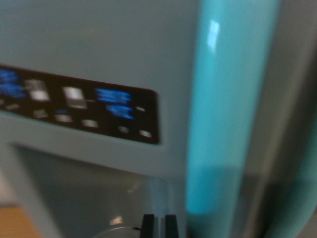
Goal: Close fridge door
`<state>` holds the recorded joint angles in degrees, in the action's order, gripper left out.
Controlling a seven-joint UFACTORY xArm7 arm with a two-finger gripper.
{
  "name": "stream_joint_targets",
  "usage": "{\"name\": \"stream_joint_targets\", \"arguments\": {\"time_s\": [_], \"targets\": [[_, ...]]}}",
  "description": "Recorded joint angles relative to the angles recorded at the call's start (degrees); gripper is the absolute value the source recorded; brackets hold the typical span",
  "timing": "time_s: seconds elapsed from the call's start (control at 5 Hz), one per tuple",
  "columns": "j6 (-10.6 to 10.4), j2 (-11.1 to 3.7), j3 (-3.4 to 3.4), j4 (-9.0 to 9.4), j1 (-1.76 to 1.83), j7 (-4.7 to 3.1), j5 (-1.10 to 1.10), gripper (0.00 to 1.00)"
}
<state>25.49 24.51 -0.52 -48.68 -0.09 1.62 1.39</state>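
The wrist view is blurred and very close to a pale blue-grey fridge door [99,34]. A dark control panel [84,106] with blue and white lit symbols runs across the door's left half. Below it opens a dispenser recess [84,193]. A bright turquoise vertical handle [225,109] stands at the wrist view's right. Two dark fingertips of my gripper [159,225] poke up at the bottom edge, close together with a narrow gap and nothing visible between them.
A darker grey strip and another turquoise edge [292,148] lie at the far right. A patch of orange-brown surface [15,223] shows at the bottom left corner. A round metallic shape [116,229] sits at the base of the recess.
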Motion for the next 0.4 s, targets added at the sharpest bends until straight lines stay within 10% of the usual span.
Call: {"name": "stream_joint_targets", "arguments": {"time_s": [0.4], "targets": [[-0.1, -2.23, -0.91, -1.61, 0.0, 0.0, 0.0, 1.0]]}}
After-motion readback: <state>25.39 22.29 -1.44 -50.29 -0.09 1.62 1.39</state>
